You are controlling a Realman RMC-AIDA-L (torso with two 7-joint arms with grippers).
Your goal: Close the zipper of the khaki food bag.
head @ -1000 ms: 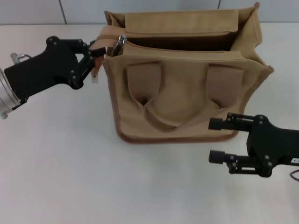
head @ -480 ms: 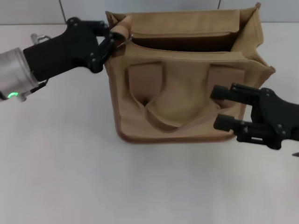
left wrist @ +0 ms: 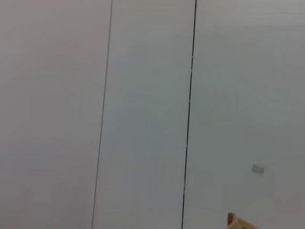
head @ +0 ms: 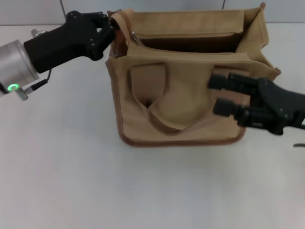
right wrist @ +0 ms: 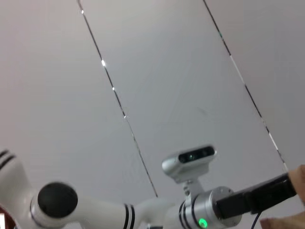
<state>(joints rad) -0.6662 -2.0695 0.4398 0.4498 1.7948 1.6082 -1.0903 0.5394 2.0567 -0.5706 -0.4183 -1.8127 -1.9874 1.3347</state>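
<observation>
The khaki food bag stands upright mid-table, its mouth gaping open. The zipper's small silver slider sits at the left end of the opening. My left gripper is at the bag's top left corner, fingers closed on the fabric end there. My right gripper is open, its two fingers spread in front of the bag's right front face, over the right handle strap. A tan bag corner shows in the left wrist view.
The bag stands on a white table; a grey panelled wall lies behind. The right wrist view shows the wall, my left wrist camera and my left arm's wrist with a green light.
My left gripper has moved up and right, from beside the bag's left end to its top corner. My right gripper has moved up and left, from the table to the bag's front.
</observation>
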